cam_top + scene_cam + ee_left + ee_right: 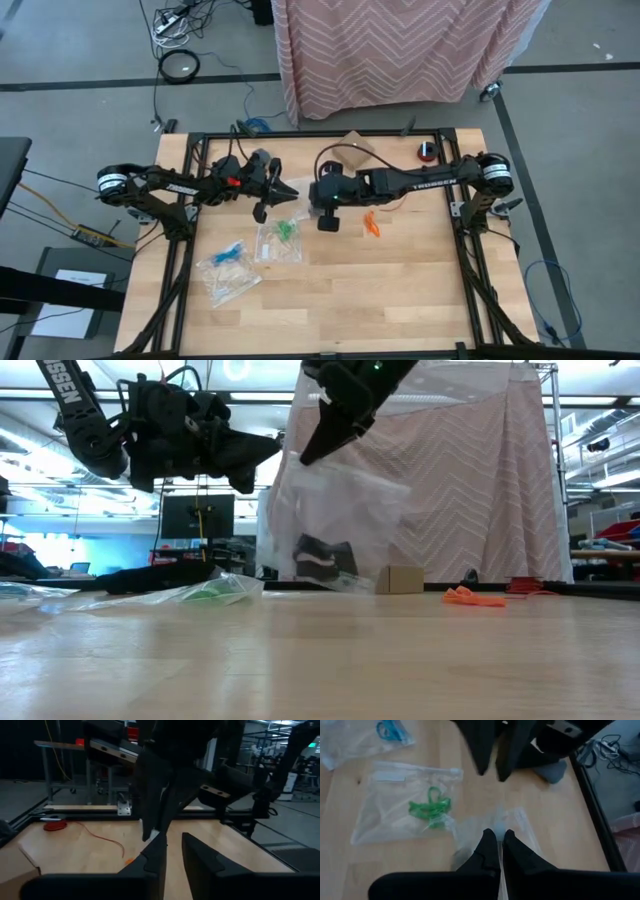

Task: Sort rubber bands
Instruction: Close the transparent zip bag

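Note:
A clear zip bag (345,510) with black rubber bands (322,558) in its lower part hangs from my right gripper (496,834), which is shut on its top. My left gripper (172,851) stands level and open just beside that top edge, facing the right gripper (310,455). On the table lie a bag with green bands (431,807), a bag with blue bands (390,729) and loose orange bands (372,224). My right gripper pinches the clear bag's top edge (496,822) between its two shut fingers, slanting down from above. The bag hangs slack below the fingers, and its lower end (335,582) reaches down to the table. My left gripper's fingertips (156,845) stand at the same edge; whether they touch it, I cannot tell.
A small cardboard box (403,579) and a red reel (427,150) stand at the table's far side. The black frame rails (465,250) run along the table's edges. Bare wood (380,290) lies toward the near edge.

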